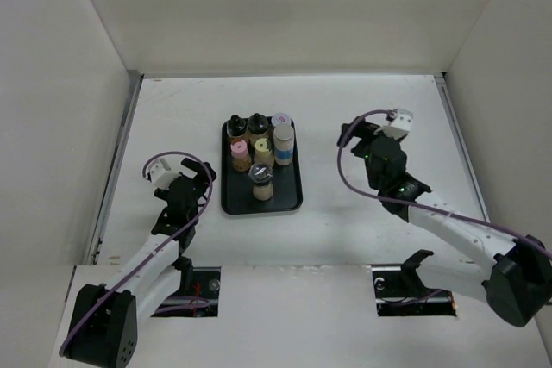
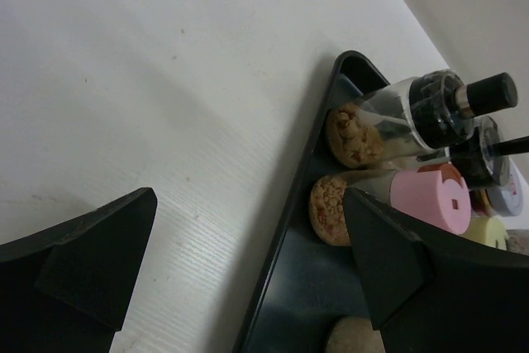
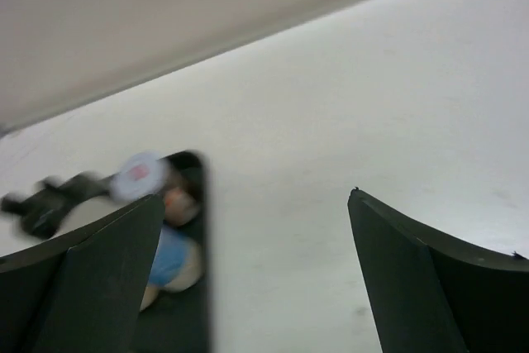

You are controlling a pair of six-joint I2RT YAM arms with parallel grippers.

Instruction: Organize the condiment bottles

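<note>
The tray [image 1: 289, 197] is black, the worktop [image 1: 172, 109] white. The brown bottles [image 1: 236, 129] have black caps. The pink-lidded jar [image 1: 239, 152] holds tan contents. The cream bottle [image 1: 264, 154] stands pale. The tall bottle [image 1: 284, 145] is white with a blue label. The grinder bottle [image 1: 261, 182] is dark-topped.

We note a flat black tray [image 1: 285, 197] at centre frame, its long side running up the picture, resting on a white table [image 1: 172, 109]. Plain pale walls [image 1: 285, 6] close in the top, left and right.
</note>
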